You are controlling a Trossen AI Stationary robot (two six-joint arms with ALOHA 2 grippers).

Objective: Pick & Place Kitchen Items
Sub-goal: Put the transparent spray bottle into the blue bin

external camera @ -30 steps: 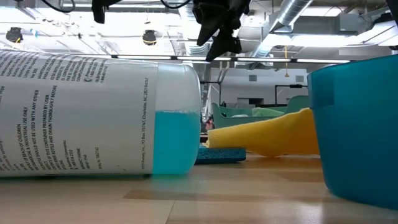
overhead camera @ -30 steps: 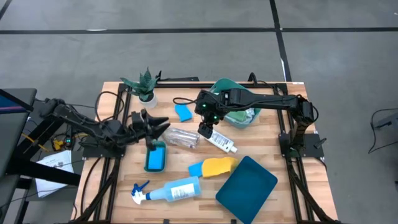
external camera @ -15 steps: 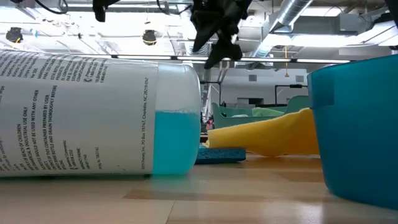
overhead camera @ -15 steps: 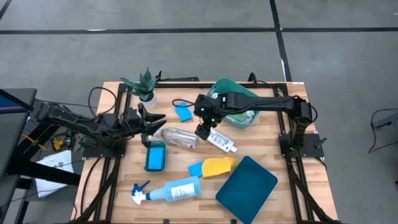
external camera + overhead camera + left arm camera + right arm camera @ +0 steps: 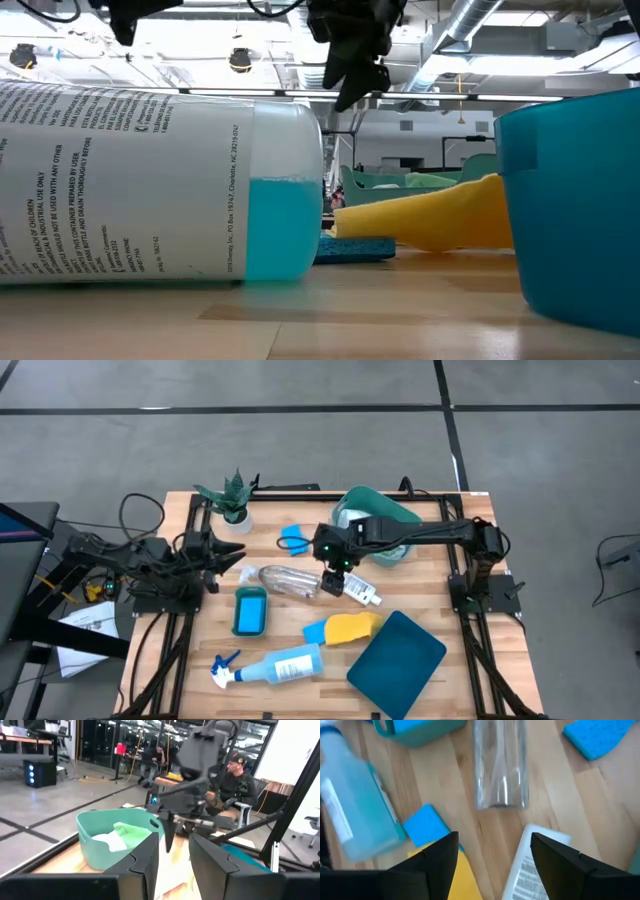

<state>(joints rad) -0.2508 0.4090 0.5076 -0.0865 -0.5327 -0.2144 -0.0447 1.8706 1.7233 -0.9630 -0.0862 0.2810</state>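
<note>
My right gripper hangs open above the table, pointing steeply down between the clear spray bottle and the small white bottle. Both lie on their sides on the wood, and nothing is between the fingers. My left gripper is drawn back at the table's left side. It points level toward the right, its fingers a little apart and empty. A blue sponge lies flat behind the clear spray bottle. The pale-blue spray bottle lies on its side near the front.
A mint basin holding white and green cloths stands at the back right, and a potted plant at the back left. A small teal tray with a blue sponge, a yellow cloth, another blue sponge and a teal tub fill the front half.
My left gripper has drawn back toward the table's left edge, away from the small teal tray and the clear spray bottle, staying level. The things on the table have kept their places.
</note>
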